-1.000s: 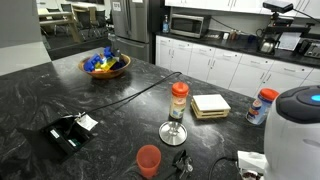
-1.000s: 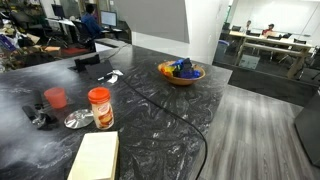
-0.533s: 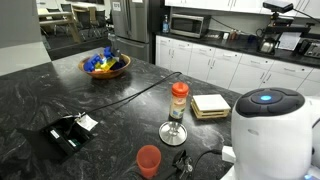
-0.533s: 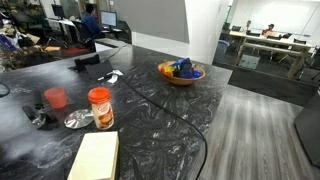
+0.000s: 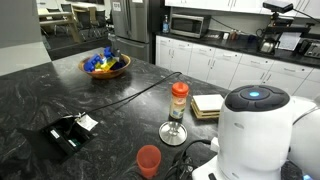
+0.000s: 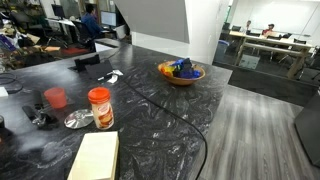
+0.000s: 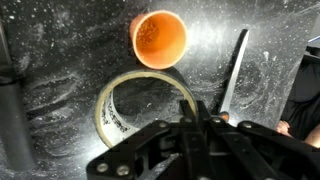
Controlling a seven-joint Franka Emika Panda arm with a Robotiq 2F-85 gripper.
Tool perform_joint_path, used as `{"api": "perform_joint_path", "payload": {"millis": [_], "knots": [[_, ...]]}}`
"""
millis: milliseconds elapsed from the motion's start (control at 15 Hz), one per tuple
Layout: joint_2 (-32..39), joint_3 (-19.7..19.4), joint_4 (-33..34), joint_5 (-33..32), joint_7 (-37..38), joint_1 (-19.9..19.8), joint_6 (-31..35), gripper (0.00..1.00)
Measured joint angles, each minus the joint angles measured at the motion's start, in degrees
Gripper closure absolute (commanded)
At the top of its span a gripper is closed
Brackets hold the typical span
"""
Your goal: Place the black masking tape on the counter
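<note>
Your jaws look closed on the rim of the black masking tape roll, over dark marbled surface beside orange plastic cup, seemingly almost done.

The counter, dark glossy stone with pale veining, carries an orange cup, mouth up, well ahead of the jaws of the gripper. A pale ring is held by its rim between the jaw tips. A thin silvery strip runs away on the jaws' other side. In an exterior view a black and metal object rests near the cup, with a spice jar, a tan block and a bowl beyond
</note>
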Motion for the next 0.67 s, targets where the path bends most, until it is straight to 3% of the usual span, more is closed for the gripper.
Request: {"api": "perform_joint_path", "payload": {"millis": [67,133,333,667], "knots": [[0.00,0.38,0.02,-1.08,1.12,-0.32,0.23,0.60],[0.00,0.71,0.07,-2.12,2.26,-0.65,0.23,0.79],[-0.01,1.26,0.23,-3.69,4.34,-1.40,0.13,0.60],[-0.01,1.42,0.24,-3.71,4.45,-1.51,0.13,0.60]]}}
